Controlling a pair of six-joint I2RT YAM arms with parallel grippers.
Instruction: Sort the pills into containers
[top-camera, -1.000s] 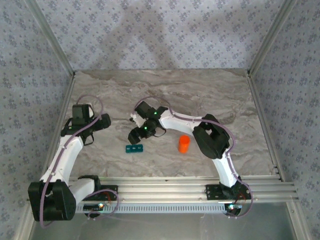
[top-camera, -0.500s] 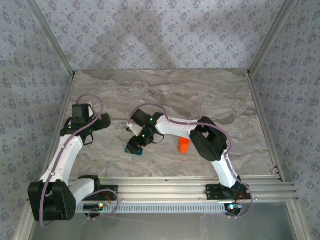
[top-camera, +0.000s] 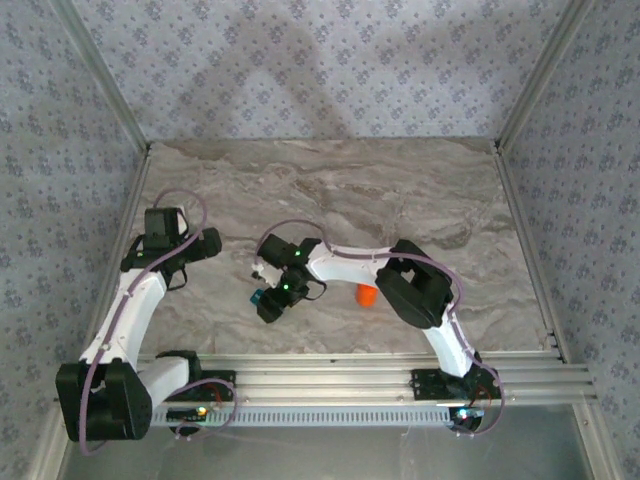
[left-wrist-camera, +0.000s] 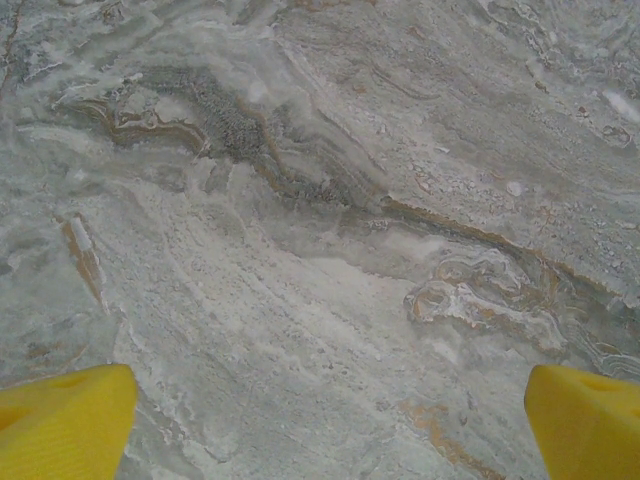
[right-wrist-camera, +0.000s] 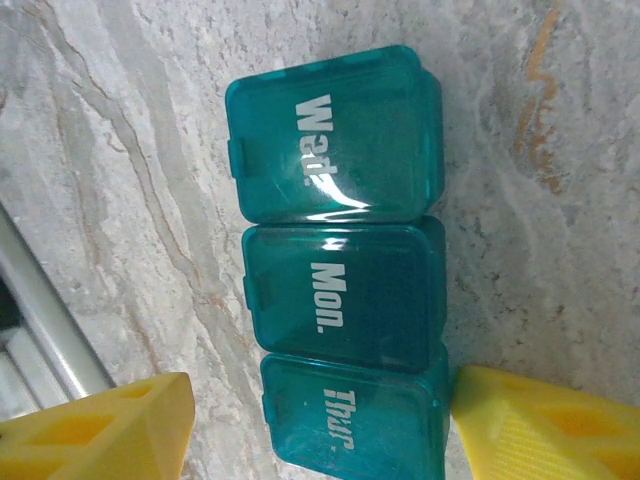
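One teal pill box (right-wrist-camera: 335, 290) lies flat on the counter (left-wrist-camera: 330, 200); three shut lids read "Wed.", "Mon.", "Thur". One orange bottle (top-camera: 366, 295) nearby. Right claw (right-wrist-camera: 320, 385) apart, straddling the "Thur" compartment. Left claw (left-wrist-camera: 330, 380) wide apart above the counter.

The right gripper (top-camera: 269, 304) sits low over the pill box (top-camera: 256, 296), covering most of it. The bottle (top-camera: 366, 295) stands half hidden behind the right arm (top-camera: 345, 265).

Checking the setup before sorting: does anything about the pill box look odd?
Yes: the pill box compartments read Wed., Mon., Thur. in a row, out of weekday order. All three lids look shut; nothing looks spilled or broken.
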